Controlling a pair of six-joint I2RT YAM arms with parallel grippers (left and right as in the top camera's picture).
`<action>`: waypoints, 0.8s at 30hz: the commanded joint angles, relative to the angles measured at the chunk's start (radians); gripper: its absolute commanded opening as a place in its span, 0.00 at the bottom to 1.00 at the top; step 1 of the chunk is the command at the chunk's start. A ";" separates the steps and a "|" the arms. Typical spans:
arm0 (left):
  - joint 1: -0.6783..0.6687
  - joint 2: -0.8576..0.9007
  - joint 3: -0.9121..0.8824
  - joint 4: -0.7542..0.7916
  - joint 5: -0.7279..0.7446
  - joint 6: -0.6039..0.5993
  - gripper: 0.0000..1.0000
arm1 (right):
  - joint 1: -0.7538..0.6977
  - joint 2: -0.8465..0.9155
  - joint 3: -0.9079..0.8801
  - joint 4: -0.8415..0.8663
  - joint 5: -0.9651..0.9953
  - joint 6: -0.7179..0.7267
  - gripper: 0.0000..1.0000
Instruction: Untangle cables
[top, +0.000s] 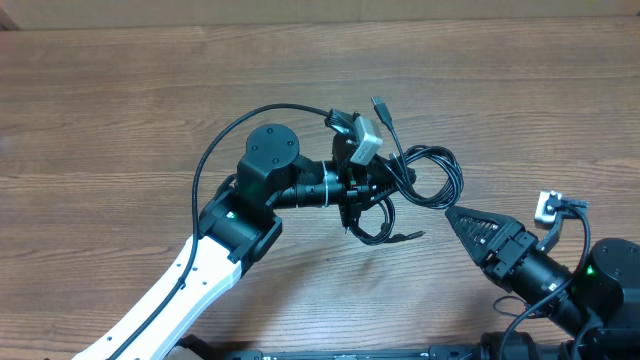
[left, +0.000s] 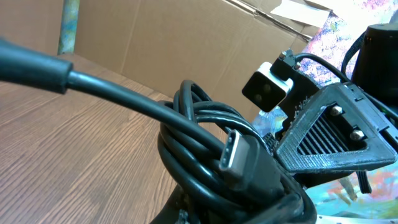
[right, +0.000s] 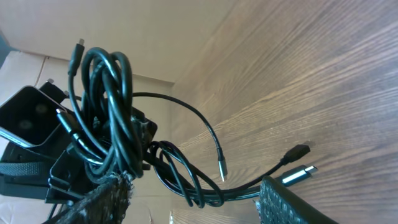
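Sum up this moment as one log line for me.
left pincer: shut on cables, bundle held up | right pincer: open, at the lower loops | cables: tangled

A brown wood-grain counter (top: 120, 90) filled nearly the whole overhead view, its boards running left to right. Beyond its far edge ran a pale beige strip (top: 300, 8). From the left wrist camera, a large cardboard box (left: 155, 43) stood behind the counter, with a sheet of white paper (left: 298, 7) lying on top of it. A brightly patterned, multicoloured surface (left: 336, 37) showed to its right, and a narrow coloured strip (left: 69, 25) to its left.
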 joint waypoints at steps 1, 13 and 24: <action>-0.002 0.002 0.017 0.008 -0.001 0.031 0.04 | -0.002 0.005 0.016 0.017 -0.007 -0.032 0.65; -0.002 0.002 0.017 0.037 0.080 0.039 0.04 | -0.002 0.006 0.016 0.024 0.018 -0.028 0.65; -0.017 0.002 0.017 0.074 0.104 0.038 0.04 | -0.002 0.011 0.016 0.024 0.042 -0.028 0.65</action>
